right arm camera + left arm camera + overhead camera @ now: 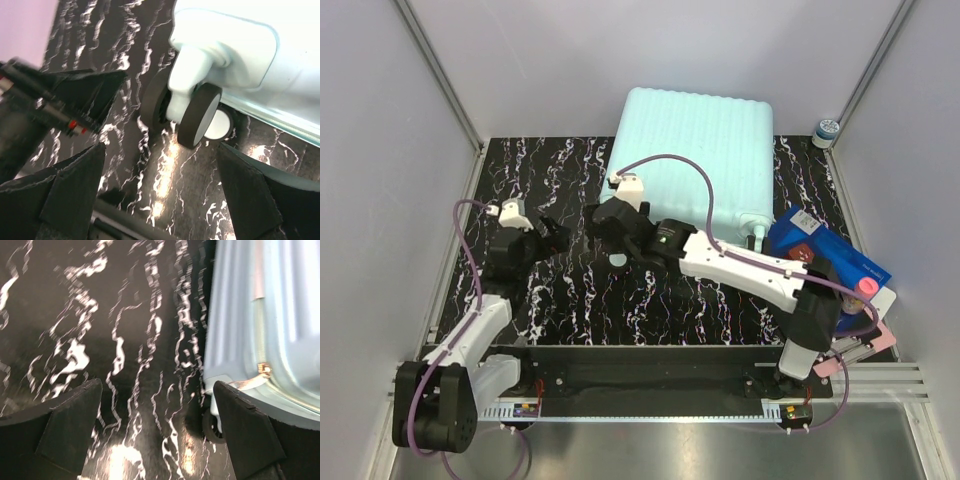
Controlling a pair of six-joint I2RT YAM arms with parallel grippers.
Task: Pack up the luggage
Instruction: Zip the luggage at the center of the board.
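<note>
The luggage (695, 150) is a mint-green ribbed hard-shell suitcase, lying flat and closed at the back of the table. My right gripper (608, 235) is open and empty at its near left corner. In the right wrist view the gripper (160, 195) hangs over bare table just short of a black wheel (197, 115) under the shell (240, 45). My left gripper (555, 238) is open and empty just left of the right one. In the left wrist view the gripper (160, 440) faces the suitcase side (270, 315), with a zipper pull (262, 371) and a wheel (212, 427) by its right finger.
A flat blue box (825, 255) lies right of the suitcase, with a pink-capped item (868, 287) and a pink flat piece (860, 350) near it. A small jar (827, 130) stands at the back right. Grey walls close in the black marbled table (570, 290).
</note>
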